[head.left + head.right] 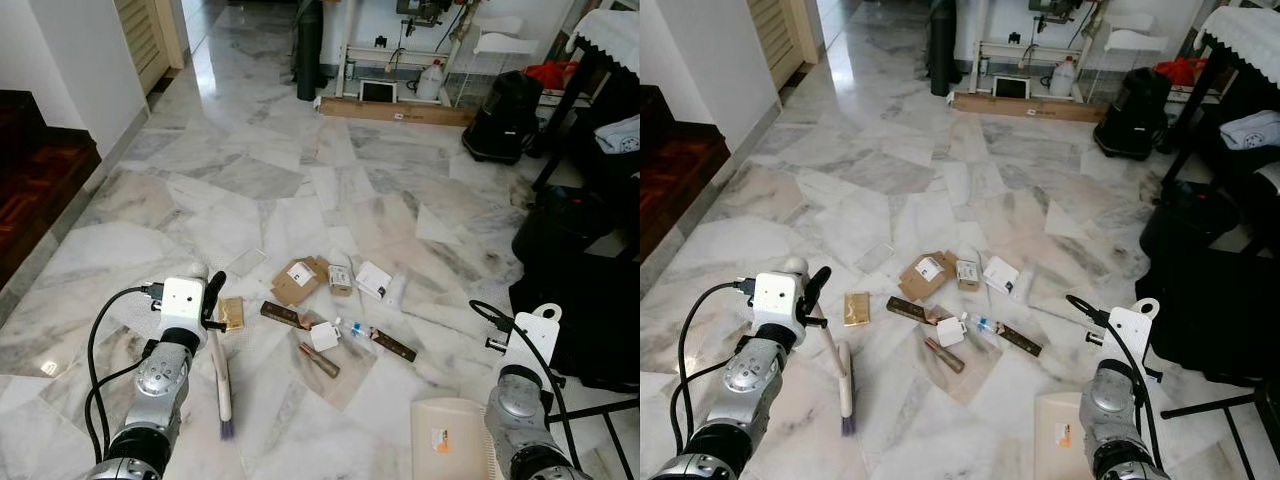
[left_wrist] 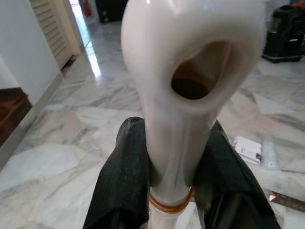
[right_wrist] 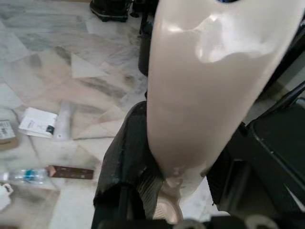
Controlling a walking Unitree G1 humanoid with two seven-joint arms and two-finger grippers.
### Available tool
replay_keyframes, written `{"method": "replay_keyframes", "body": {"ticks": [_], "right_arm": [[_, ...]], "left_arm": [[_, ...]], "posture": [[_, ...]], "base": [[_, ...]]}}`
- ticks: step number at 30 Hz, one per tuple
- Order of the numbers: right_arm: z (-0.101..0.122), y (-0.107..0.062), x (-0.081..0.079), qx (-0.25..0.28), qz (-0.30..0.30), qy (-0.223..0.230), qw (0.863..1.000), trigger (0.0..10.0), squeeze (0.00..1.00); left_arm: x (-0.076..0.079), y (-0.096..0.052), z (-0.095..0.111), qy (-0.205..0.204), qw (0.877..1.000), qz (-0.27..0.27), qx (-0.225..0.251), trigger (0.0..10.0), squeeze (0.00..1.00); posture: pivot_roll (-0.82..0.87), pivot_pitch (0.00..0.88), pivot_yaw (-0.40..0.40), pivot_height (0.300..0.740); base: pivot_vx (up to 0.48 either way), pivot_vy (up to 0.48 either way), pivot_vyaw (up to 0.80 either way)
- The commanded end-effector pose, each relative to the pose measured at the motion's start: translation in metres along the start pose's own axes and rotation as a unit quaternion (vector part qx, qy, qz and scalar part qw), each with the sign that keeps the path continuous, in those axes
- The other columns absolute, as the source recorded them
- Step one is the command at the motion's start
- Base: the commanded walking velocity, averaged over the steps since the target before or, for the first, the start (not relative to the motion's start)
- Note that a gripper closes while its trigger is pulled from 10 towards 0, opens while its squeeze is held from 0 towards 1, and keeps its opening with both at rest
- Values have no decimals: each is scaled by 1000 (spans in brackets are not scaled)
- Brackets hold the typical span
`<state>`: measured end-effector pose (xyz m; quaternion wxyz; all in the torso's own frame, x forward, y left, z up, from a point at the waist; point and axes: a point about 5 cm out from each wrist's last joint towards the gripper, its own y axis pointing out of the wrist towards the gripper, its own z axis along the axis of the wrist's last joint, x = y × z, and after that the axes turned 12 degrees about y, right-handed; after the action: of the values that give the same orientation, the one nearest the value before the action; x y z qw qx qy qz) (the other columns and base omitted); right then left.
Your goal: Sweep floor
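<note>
My left gripper (image 2: 171, 160) is shut on the white handle of a hand brush (image 1: 221, 375); black fingers (image 2: 126, 167) press it from both sides. The brush slants down to the marble floor (image 1: 250, 180), its dark bristles (image 1: 227, 430) just left of the litter. The litter is a loose scatter: torn cardboard (image 1: 297, 280), a white card (image 1: 373, 280), a gold packet (image 1: 232, 314), brown strips (image 1: 285, 315) and a small bottle (image 1: 355, 328). My right gripper (image 3: 176, 167) is shut on the cream handle of a dustpan (image 1: 450, 440), which sits low at the front right.
Dark wooden steps (image 1: 40, 180) rise on the left. Black bags and furniture (image 1: 575, 290) crowd the right side, with a black vacuum (image 1: 505, 115) farther back. A long cardboard box (image 1: 395, 110) lies against the far shelving. Open marble stretches between the litter and the back wall.
</note>
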<state>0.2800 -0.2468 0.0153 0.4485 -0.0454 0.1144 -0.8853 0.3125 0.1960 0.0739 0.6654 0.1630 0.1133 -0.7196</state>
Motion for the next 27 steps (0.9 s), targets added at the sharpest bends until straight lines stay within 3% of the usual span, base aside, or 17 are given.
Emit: {"method": "replay_keyframes", "body": {"ticks": [1,11,27], "right_arm": [[-10,-6,-10,-41,12,59,997,10000,0],[-11,-8,-20,-54,50,85,994,10000,0],[-23,-16,-26,-70,80,51,993,10000,0]], "left_arm": [[-1,4,12,5,1000,-11,28,10000,0],[7,9,24,-16,998,-29,50,10000,0],[24,9,36,-39,994,-77,65,10000,0]], "posture": [[-33,42,-52,740],[-36,44,-53,740],[-32,40,-52,740]], "base": [[0,0,0],[0,0,0],[0,0,0]]}}
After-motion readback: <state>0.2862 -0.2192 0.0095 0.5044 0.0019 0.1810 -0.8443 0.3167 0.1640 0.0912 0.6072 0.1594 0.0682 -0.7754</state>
